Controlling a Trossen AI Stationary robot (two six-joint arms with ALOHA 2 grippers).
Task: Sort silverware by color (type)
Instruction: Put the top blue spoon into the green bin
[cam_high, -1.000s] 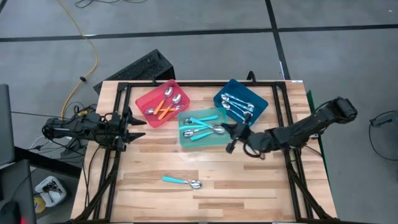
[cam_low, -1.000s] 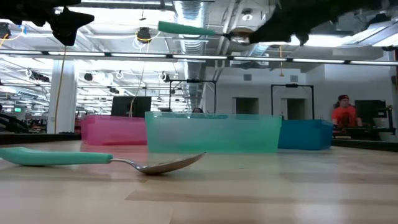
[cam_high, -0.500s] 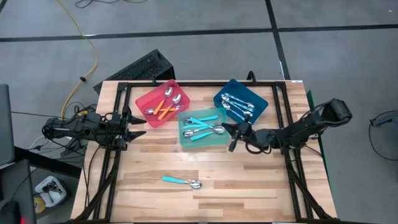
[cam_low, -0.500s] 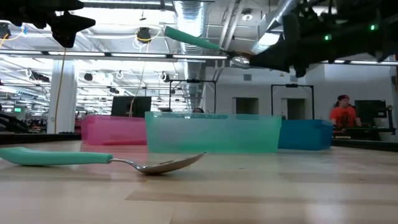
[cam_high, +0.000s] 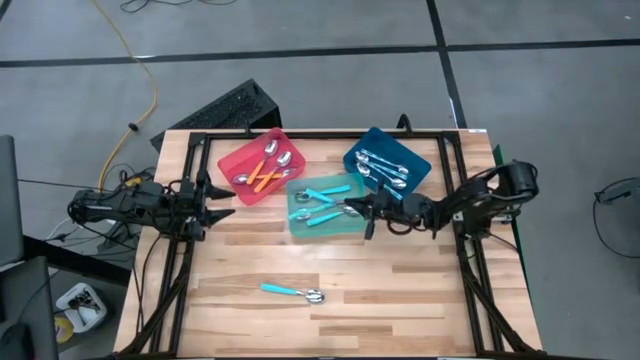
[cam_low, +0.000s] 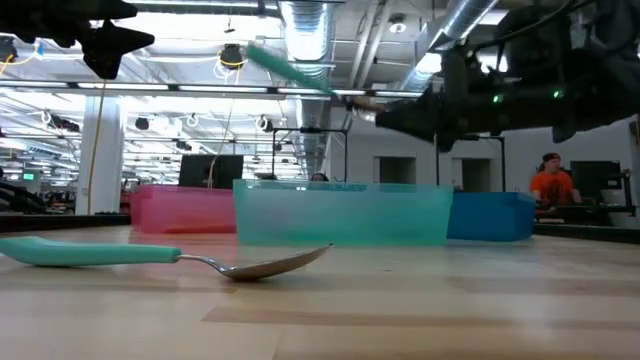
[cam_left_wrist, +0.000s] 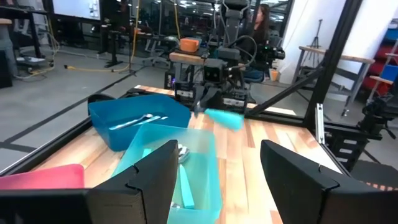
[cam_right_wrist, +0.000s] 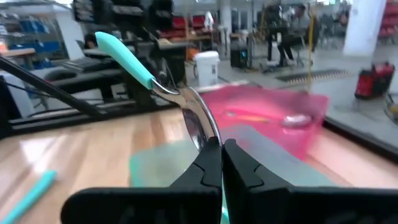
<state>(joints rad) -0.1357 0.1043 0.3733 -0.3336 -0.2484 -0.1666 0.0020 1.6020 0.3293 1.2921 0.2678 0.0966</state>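
My right gripper (cam_high: 368, 214) is shut on a teal-handled spoon (cam_right_wrist: 127, 56) and hangs level over the right end of the teal tray (cam_high: 300, 228). In the low view the spoon's handle (cam_low: 285, 66) slants up, well above that tray (cam_low: 340, 215). A second teal-handled spoon (cam_high: 293, 292) lies flat on the table toward the near edge. Orange-handled spoons lie in the red tray (cam_high: 232, 160), and pale-handled ones in the blue tray (cam_high: 420, 168). My left gripper (cam_high: 222, 201) waits open at the table's left edge. My right gripper pinches the spoon's metal bowl end (cam_right_wrist: 200, 127) between its two fingers. The fingers lie level and come from the table's right side. The spoon sticks out past the fingertips, its teal handle (cam_right_wrist: 124, 53) slanting upward, lifted clear above the teal tray.
The three trays stand side by side at the back of the table: red on the left, teal in the middle, blue on the right. Black frame rails (cam_high: 185, 280) run along both sides. A person in red (cam_low: 552, 185) is far behind the table.
My right gripper has sunk toward the teal tray and shifted a little toward the table's left, its arm folding back. It stays shut on the spoon, whose handle has tipped from nearly level to slanting up at its free end.
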